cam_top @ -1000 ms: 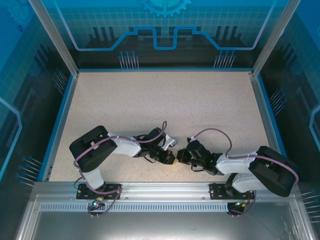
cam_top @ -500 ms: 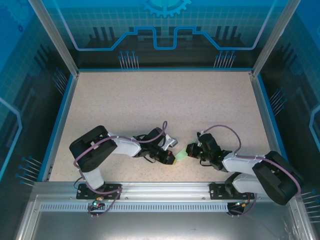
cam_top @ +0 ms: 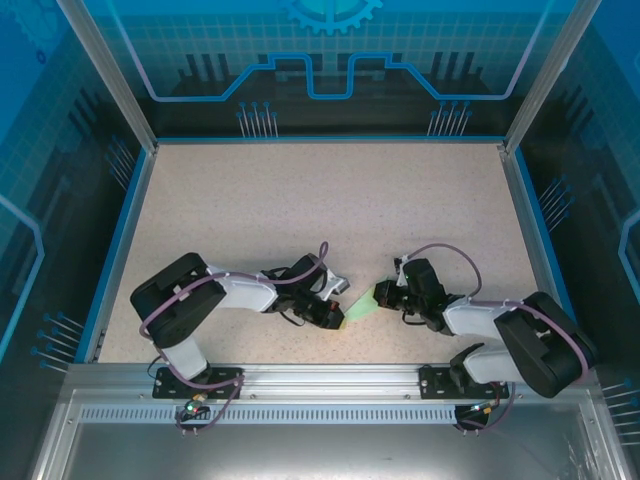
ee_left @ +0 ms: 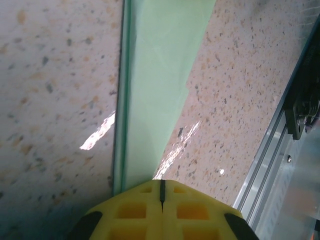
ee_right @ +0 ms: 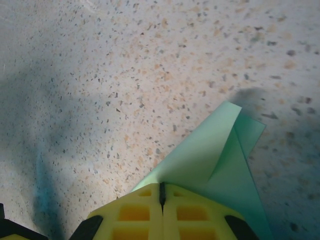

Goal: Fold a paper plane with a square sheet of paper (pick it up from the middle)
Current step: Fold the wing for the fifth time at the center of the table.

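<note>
As seen from top cam: L gripper [cam_top: 342, 317] and R gripper [cam_top: 382, 296] set tip to tip near front-centre of speckled table [cam_top: 300, 220], w/ paper plane [cam_top: 362, 306] spanning the gap betw. them. Reads as a narrow pale mint sliver, slanting from lower left up to right. Prob. pinched at both ends, though too small here to be sure. No creases to make out at this size. Can't tell whether lifted or lying on surface.

Left wrist cam: L gripper [ee_left: 161, 184] fully closed, yellow fingers [ee_left: 135, 210] pressed together w/ just a dark seam betw. them, clamped on paper plane [ee_left: 155, 75]. Runs as a long flat strip from fingertips to top edge of frame, widening away from grip. Darker green folded edge down its left side, right side cut on a diagonal. Smooth, pale, slight sheen. Table [ee_left: 50, 100] beneath, alu rail [ee_left: 272, 160] at right.

Right wrist cam: R gripper [ee_right: 161, 187] likewise closed tight, pinching paper plane [ee_right: 200, 155]. Two layers on show: lighter top flap rising to a sharp point, darker green layer peeking out behind on right. Table [ee_right: 125, 75] below, shadowed at left.
</note>
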`<act>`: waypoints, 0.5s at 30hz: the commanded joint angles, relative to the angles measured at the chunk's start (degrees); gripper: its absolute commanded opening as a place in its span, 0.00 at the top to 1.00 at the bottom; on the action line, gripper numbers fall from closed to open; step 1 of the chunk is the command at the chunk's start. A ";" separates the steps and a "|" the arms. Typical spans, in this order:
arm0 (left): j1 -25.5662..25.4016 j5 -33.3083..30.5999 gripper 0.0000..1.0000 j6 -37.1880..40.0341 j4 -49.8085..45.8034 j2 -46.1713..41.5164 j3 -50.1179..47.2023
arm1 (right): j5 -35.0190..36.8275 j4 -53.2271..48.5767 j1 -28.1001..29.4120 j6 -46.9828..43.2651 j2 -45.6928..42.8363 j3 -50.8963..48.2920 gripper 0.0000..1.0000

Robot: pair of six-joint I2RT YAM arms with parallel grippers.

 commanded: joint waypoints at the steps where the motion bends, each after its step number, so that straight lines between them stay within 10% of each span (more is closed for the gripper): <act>1: 1.48 0.78 1.00 1.62 -9.66 -1.22 -2.93 | 3.77 -5.71 -1.48 -2.42 3.56 -1.04 0.99; 15: 1.65 -3.99 1.00 0.58 -16.56 -7.15 -5.84 | 2.52 -10.09 -3.07 -4.99 2.43 0.73 1.00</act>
